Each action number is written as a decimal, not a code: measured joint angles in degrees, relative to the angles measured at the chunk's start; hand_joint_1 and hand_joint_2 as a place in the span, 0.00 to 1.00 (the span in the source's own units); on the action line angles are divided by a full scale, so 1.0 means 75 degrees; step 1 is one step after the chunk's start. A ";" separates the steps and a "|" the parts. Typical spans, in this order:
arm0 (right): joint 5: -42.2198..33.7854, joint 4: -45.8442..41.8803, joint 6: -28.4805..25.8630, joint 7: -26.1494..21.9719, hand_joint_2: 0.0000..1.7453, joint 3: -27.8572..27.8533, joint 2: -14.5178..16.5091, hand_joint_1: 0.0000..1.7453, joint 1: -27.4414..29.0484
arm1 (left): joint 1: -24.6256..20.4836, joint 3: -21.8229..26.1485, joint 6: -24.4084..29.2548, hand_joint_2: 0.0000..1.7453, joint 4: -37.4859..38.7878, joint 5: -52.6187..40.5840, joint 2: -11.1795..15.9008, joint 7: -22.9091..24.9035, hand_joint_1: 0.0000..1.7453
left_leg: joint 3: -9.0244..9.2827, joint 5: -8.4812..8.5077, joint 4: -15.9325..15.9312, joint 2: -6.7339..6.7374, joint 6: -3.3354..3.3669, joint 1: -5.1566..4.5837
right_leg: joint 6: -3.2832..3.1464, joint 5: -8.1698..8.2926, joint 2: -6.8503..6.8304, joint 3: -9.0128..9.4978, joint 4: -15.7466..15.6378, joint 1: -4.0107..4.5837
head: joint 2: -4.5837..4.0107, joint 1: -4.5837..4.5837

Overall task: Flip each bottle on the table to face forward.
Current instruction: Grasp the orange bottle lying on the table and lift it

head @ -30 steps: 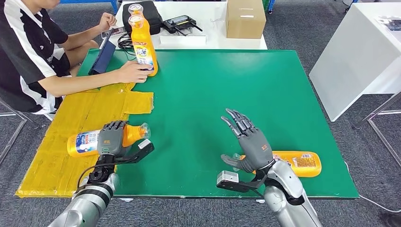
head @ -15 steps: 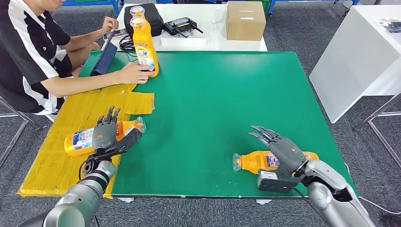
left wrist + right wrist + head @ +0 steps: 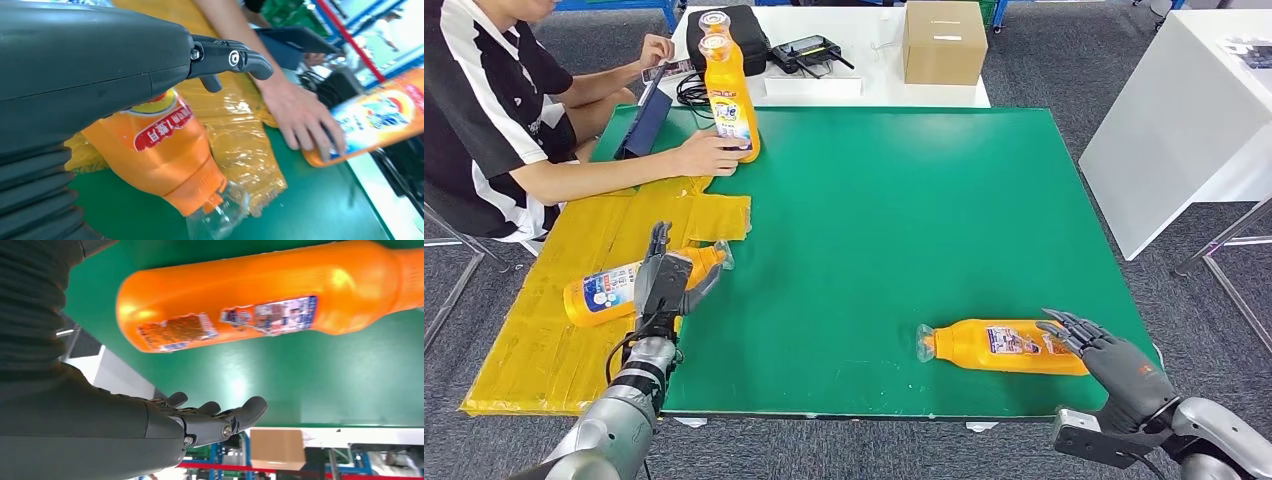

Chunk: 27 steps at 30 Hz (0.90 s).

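Note:
An orange bottle (image 3: 604, 295) lies on its side on the yellow mat (image 3: 534, 355), clear cap toward the green table (image 3: 904, 200). My left hand (image 3: 665, 284) hovers over its neck with fingers spread and raised; in the left wrist view the fingers (image 3: 227, 55) stretch above the bottle (image 3: 165, 160) without gripping. A second orange bottle (image 3: 999, 346) lies near the front edge, cap pointing left. My right hand (image 3: 1116, 365) is open just beyond its base, apart from it; the right wrist view shows the bottle (image 3: 260, 305) and the open hand (image 3: 200, 425). A third bottle (image 3: 729, 95) stands upright at the back left.
A seated person's hand (image 3: 709, 152) holds the standing bottle at its base. A tablet (image 3: 644, 120) lies beside it. A cardboard box (image 3: 942, 40) and black bag (image 3: 744, 30) sit on the white table behind. Another white table (image 3: 1184, 120) stands to the right.
My left hand has risen above the left bottle and lifted its fingers. My right hand has drawn back to the right, off the right bottle, which now lies uncovered.

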 joint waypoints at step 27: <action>0.3386 0.4213 -0.1820 0.1099 1.00 0.0184 0.2704 0.00 -0.2520 | 0.0885 -0.2674 -0.0731 1.00 -0.2295 0.2040 -0.0211 -0.0006 0.00 | -0.0005 0.0007 -0.0001 0.0007 -0.0005 0.0010 | -0.0001 0.0002 0.0017 -0.0002 0.0008 0.0008 | 0.0000 0.0001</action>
